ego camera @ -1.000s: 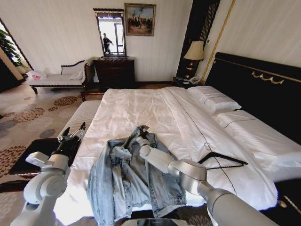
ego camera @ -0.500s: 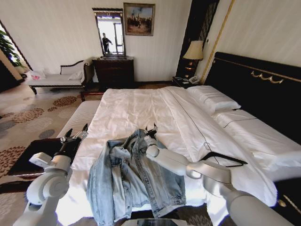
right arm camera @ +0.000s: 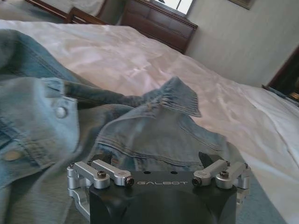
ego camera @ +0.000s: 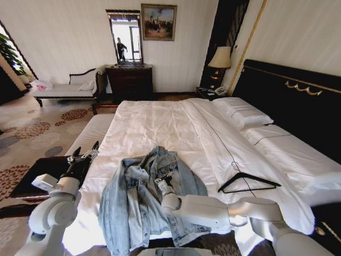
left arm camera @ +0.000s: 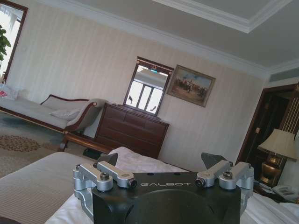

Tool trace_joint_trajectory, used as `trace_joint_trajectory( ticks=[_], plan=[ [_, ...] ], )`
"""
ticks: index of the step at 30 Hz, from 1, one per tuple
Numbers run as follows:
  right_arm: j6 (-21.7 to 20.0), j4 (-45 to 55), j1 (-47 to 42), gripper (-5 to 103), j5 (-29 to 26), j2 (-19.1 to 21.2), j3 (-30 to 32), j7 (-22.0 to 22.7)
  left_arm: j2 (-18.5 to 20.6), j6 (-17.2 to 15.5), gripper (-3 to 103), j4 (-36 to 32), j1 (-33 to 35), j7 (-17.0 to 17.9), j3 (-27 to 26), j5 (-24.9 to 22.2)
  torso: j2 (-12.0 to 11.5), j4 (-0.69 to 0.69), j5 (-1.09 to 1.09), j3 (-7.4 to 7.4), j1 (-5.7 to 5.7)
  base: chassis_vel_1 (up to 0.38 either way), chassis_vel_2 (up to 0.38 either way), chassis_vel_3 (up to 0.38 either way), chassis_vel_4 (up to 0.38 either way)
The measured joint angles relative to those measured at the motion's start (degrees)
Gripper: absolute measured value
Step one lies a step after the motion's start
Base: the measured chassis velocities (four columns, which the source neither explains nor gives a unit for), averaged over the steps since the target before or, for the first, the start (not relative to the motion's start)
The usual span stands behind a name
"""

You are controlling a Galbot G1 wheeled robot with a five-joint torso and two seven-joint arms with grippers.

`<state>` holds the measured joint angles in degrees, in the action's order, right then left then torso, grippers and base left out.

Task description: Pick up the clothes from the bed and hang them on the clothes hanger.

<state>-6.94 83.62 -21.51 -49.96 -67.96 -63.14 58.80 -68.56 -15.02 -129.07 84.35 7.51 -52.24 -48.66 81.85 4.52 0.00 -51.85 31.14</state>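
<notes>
We see the denim jacket (ego camera: 149,200) lying crumpled on the near end of the bed (ego camera: 160,122), its collar (ego camera: 160,157) toward the dresser and its lower part spilling over the near edge of the white sheet. Our right gripper (ego camera: 168,176) sits on the middle of the jacket, just below the collar, with the forearm reaching across the jacket's right half from the near right. In the right wrist view the right gripper (right arm camera: 156,158) has its two dark fingertips (right arm camera: 100,157) set wide apart, both low against the cloth, and a stitched seam panel of the jacket (right arm camera: 154,135) lies between and just ahead of them; the folded collar (right arm camera: 175,95) rises a little farther on, and a buttoned front edge (right arm camera: 58,109) lies off to one side. Nothing is pinched between the fingers. The clothes hanger (ego camera: 248,182) lies flat on the sheet to the right of the jacket, apart from it and from the gripper. Our left gripper (ego camera: 82,154) hovers off the left side of the bed, above a padded bench (ego camera: 93,130), well apart from the jacket; in the left wrist view the left gripper (left arm camera: 161,161) has its fingers spread and holds nothing.
</notes>
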Motion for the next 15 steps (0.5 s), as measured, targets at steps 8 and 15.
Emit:
trace_joint_trajectory(
  ticks=[8, 15],
  plan=[
    [2.58, -4.89, 2.9, 100, 1.62, -4.49, -5.27, -4.18, -0.23, 0.06, 100, -0.12, -0.15, 0.06, -0.79, -0.1, 0.0, -0.01, 0.0, -0.01, 0.01, 0.0, 0.0, 0.0, 0.0],
    [1.97, -10.68, 4.55, 97, 1.61, -7.36, -8.93, -4.89, -0.89, 0.14, 100, -0.34, -0.41, 0.08, -1.0, -0.23, 0.0, 0.0, -0.01, -0.01, 0.01, 0.0, 0.0, 0.0, 0.0]
  ],
)
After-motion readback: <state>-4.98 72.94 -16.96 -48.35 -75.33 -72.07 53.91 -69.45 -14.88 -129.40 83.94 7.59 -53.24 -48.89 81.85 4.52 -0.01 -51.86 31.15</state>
